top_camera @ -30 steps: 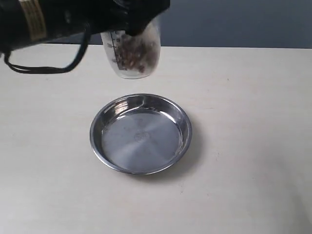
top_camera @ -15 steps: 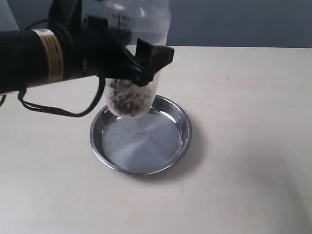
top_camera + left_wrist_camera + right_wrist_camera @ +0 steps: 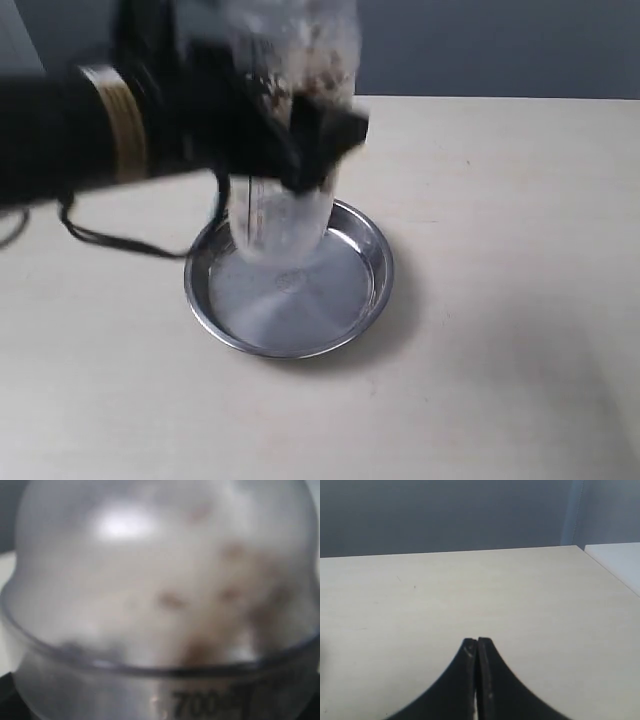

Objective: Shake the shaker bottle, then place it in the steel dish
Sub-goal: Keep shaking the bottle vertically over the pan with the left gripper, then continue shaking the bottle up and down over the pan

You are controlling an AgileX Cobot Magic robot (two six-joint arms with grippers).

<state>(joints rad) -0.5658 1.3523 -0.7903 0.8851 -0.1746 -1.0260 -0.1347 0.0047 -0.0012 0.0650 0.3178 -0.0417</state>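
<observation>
On my exterior feed the left arm [image 3: 60, 140] reaches in from the left, black with a gold label band, a black cable [image 3: 110, 240] looping beneath it. Its left claw [image 3: 295, 135] is clamped round the middle of the shaker bottle [image 3: 285, 215]. One dark finger [image 3: 335, 130] crosses the near side of the clear wall; the other is hidden from me. The bottle stands roughly upright and is heavily smeared by motion. Brown granules [image 3: 315, 65] show scattered high in its upper part, while the lower part looks pale and nearly clear.

The bottle's base overlaps the far-left part of the steel dish [image 3: 378, 285] in this view. Through the blur I cannot tell whether it touches the pan's flat bottom. The dish sits flat on the pale worktop [image 3: 500, 350], shiny, with a low rim.

My left wrist feed is filled by the bottle's frosted dome [image 3: 160, 595] — soft, out of focus, with brown flecks behind the plastic and a black "700" [image 3: 197, 705] on the scale below the seam.

On the right wrist feed the right claw [image 3: 477, 652] has its two black fingers pressed together with nothing between them. It hangs above bare worktop — a grey wall [image 3: 445, 515] stands beyond.
</observation>
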